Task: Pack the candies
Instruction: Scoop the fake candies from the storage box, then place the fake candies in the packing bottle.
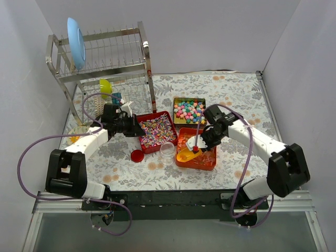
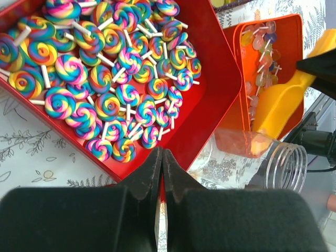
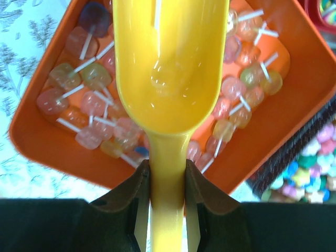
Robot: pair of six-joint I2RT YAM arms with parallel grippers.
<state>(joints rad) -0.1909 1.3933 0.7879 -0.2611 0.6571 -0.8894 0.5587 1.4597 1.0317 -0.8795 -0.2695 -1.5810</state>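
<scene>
Three trays hold the candies. Striped swirl lollipops (image 1: pixel 157 130) fill the red tray (image 2: pixel 212 79) and also show in the left wrist view (image 2: pixel 100 79). Pastel chunky pieces (image 1: pixel 189 109) fill a dark tray. Clear-wrapped reddish ones (image 3: pixel 94 105) lie in the orange tray (image 1: pixel 210 163). My right gripper (image 3: pixel 168 176) is shut on the handle of the yellow scoop (image 3: pixel 168 68), held over the orange tray with one clear candy (image 3: pixel 167 79) in its bowl. My left gripper (image 2: pixel 161 156) is shut, its tips at the red tray's near rim. In the top view it (image 1: pixel 137 129) is at that tray's left edge.
An open clear jar (image 1: pixel 167 153) stands between the red and orange trays, with a round red lid (image 1: pixel 137 155) to its left. A metal dish rack (image 1: pixel 105 63) with a blue plate (image 1: pixel 76 42) stands at the back left. White walls enclose the table.
</scene>
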